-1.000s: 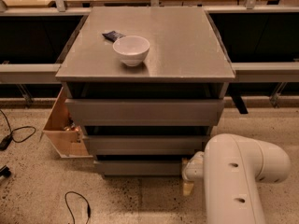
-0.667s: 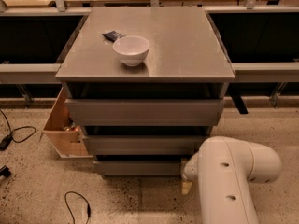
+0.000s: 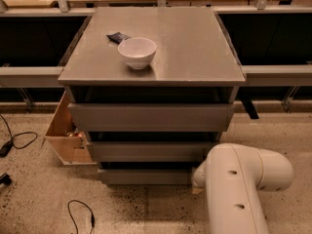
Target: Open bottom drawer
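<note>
We see grey cabinet top (image 3: 195,52) w/ white bowl (image 3: 137,52), speckled floor (image 3: 44,194) w/ cables (image 3: 90,219). Bottom drawer (image 3: 146,176) lowest in stack, near floor. Gripper (image 3: 197,178) at its right end, mostly behind arm (image 3: 239,189); open/closed, we can't tell.

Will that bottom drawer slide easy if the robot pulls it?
The bottom drawer looks stiff, so probably slides straight. No handle shows, so it may be slippery to grab. The gripper is by its right end; pulling there might twist it.

High frontal close view, gripper (image 3: 197,178) bottom-right
</note>
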Controlling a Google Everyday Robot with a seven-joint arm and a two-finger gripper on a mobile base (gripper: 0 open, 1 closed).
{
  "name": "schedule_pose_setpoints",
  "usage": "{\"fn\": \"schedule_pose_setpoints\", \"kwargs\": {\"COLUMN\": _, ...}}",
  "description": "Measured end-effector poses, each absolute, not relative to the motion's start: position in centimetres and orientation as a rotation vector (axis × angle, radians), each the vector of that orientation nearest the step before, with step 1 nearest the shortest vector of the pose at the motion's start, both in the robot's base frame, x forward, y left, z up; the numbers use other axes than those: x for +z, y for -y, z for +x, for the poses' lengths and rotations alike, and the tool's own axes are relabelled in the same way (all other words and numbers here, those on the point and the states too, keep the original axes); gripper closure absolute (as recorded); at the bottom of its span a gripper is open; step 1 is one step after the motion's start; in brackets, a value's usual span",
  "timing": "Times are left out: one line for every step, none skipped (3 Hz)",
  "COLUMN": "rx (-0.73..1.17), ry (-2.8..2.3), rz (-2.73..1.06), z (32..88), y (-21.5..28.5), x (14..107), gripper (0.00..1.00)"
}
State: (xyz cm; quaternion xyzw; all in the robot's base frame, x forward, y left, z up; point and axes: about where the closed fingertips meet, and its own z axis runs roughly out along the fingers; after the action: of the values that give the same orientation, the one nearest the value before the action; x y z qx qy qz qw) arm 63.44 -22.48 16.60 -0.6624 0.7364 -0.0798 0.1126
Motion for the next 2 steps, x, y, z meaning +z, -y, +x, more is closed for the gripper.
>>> {"fn": "schedule_pose_setpoints", "kwargs": {"rx": -0.212, "ry": -2.216, "rz": -1.954, "z": 61.2, "y": 23.5, "x": 16.6, "gripper": 0.66}}
{"fn": "schedule_pose_setpoints", "kwargs": {"rx": -0.213, "ry": -2.216, "rz": -1.954, "z": 61.2, "y": 23.5, "x": 17.8, "gripper": 0.96}}
